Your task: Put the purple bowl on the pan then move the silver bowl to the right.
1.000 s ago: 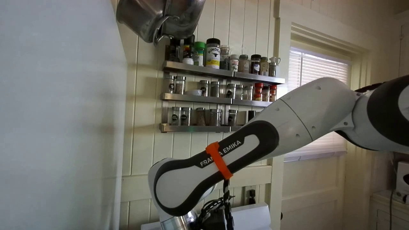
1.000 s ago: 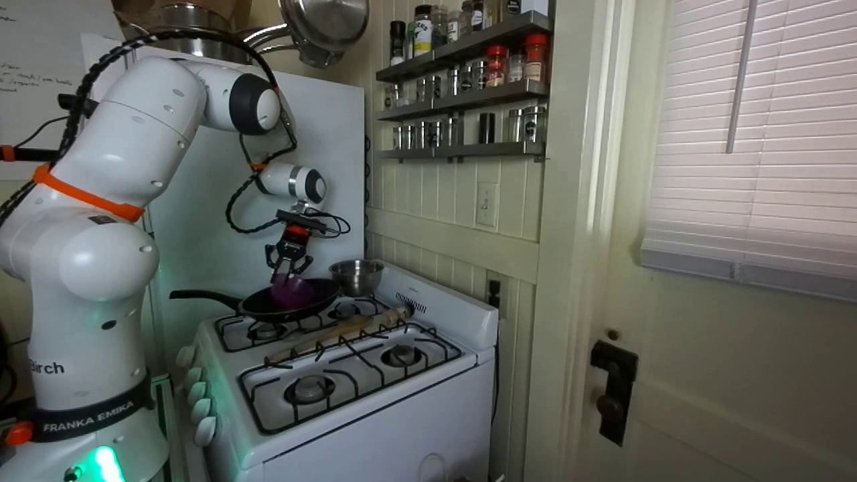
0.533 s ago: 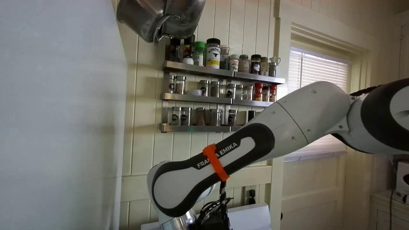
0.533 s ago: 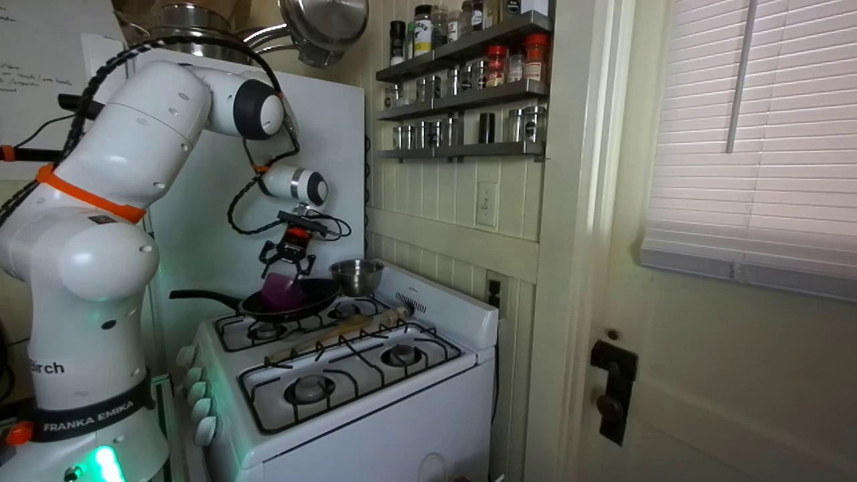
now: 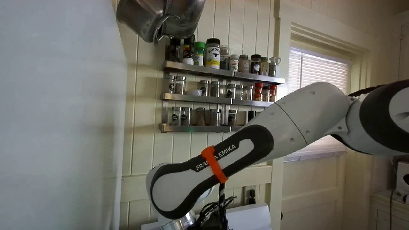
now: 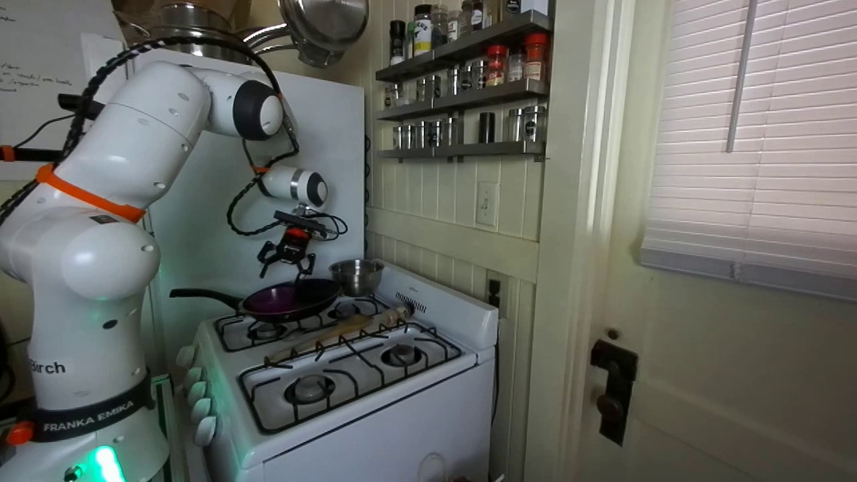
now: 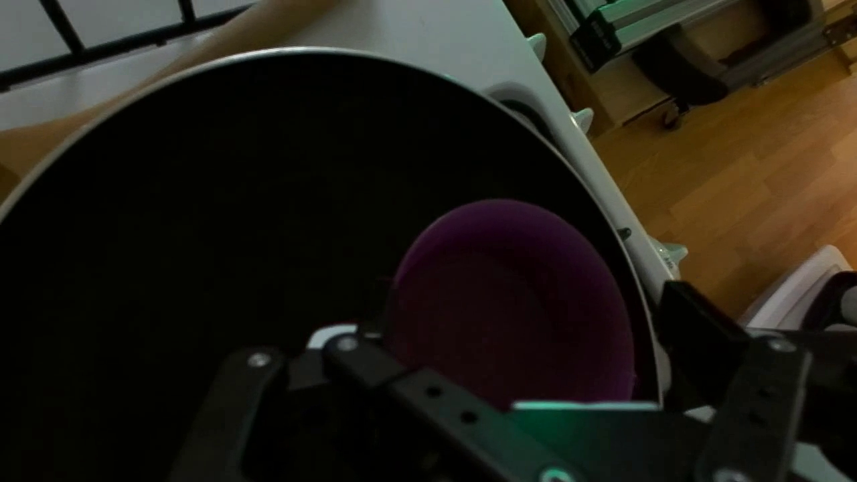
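Note:
The purple bowl [image 6: 271, 300] lies low inside the black pan [image 6: 323, 292] on the stove, on the handle side. From the wrist view I look down into the purple bowl [image 7: 509, 294], its opening facing up, near the rim of the pan [image 7: 201, 187]. My gripper [image 6: 281, 274] is just above the pan with its jaws spread wide and nothing held. In the wrist view the gripper [image 7: 532, 301] has one finger on either side of the bowl. The silver bowl [image 6: 357, 277] stands behind the pan, by the stove's back panel, and is outside the wrist view.
Wooden utensils [image 6: 351, 326] lie along the middle of the white stove [image 6: 375, 415], between the burner grates. A tall white panel [image 6: 328, 167] rises behind the arm. Spice shelves [image 6: 462, 150] and hanging pots [image 5: 161, 19] are on the wall above.
The jaws have spread apart and let go of the purple bowl. It tipped toward the handle side, then dropped down into the pan. The arm has shifted only slightly.

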Motion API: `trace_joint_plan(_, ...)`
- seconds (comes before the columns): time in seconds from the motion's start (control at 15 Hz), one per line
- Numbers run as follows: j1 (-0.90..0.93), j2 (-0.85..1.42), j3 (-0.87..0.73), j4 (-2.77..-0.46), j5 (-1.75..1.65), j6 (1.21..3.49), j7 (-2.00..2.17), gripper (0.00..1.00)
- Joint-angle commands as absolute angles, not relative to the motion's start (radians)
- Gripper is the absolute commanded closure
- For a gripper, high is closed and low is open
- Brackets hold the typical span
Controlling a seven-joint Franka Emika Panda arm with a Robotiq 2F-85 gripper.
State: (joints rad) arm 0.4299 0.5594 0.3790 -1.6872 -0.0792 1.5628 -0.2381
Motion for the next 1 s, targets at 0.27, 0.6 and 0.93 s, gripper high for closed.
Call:
trace_joint_plan(0.27, 0.44, 0.352, 0.339, -1.89, -0.055, 1.737, 0.087, 0.0)
trace_joint_plan(0.6, 0.429, 0.178, 0.33, -2.058, -0.043, 1.851, 0.288, 0.0)
trace_joint_plan(0.93, 0.421, 0.061, 0.322, -2.161, -0.068, 1.915, 0.512, 0.0)
